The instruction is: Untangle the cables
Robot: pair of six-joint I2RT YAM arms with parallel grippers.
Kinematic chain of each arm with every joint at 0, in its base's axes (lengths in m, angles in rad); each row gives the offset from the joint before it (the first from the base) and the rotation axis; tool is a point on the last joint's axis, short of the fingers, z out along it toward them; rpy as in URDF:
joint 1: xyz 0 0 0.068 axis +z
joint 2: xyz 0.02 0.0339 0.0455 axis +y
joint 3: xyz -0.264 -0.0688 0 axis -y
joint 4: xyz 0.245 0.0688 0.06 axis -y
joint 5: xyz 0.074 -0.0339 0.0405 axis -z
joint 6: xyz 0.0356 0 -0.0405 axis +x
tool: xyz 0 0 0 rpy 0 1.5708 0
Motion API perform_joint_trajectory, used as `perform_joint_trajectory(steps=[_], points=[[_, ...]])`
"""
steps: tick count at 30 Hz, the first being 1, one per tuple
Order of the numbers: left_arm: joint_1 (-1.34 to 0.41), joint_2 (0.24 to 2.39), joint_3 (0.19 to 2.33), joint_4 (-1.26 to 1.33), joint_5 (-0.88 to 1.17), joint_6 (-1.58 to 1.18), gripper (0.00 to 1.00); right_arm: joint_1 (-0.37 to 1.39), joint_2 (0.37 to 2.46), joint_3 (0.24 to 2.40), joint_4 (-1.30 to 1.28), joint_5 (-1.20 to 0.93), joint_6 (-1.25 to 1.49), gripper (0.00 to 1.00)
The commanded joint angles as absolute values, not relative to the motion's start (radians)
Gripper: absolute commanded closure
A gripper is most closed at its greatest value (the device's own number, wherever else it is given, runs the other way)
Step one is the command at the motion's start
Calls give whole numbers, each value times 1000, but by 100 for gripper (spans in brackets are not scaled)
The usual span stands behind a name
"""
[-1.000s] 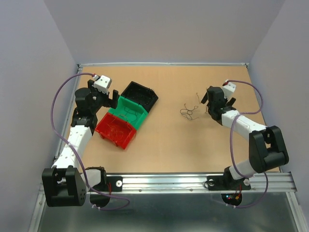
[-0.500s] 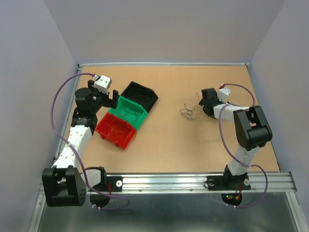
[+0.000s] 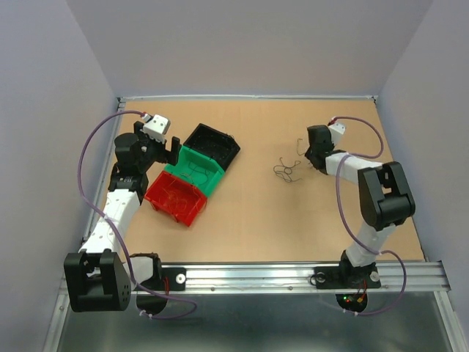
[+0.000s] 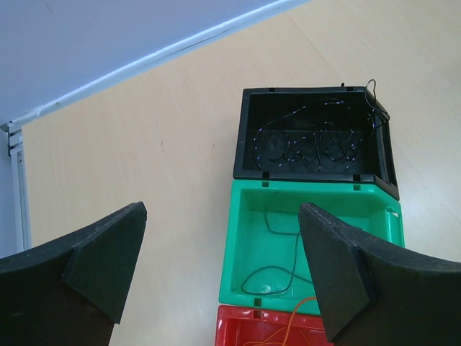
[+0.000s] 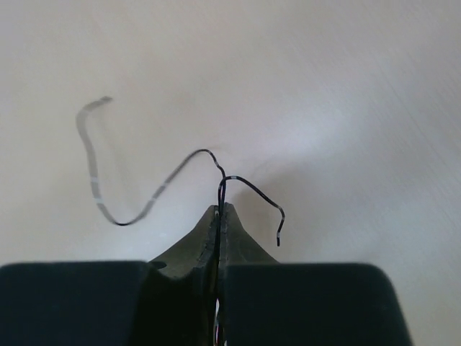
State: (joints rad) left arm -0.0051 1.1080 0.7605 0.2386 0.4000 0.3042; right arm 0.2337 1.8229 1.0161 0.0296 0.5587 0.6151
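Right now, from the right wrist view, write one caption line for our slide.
Right hand pinched shut on a thin dark cable, its curly ends spread against the pale table.

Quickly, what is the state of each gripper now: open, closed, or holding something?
Left gripper: open, holding nothing.
Right gripper: closed on a thin dark cable.

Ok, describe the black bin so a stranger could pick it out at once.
On the left half of the table, three bins touch in a slanted row. The black bin is at the far end, beyond the green bin and the red bin. It alone is black, with many dark flecked cables inside.
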Motion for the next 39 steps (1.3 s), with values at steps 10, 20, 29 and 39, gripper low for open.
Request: perform_joint_trajectory(steps=[10,20,29,39], points=[[-8,1114,761,273,391,316,1,331,1453,1021,232,180,359,100],[-8,1127,767,278,385,316,1,538,1598,1279,184,-121,226,100],[-8,1129,767,281,371,310,1,623,1879,1512,143,-162,181,100],[-8,1134,767,284,365,308,1,640,2282,1888,3,-288,141,99]])
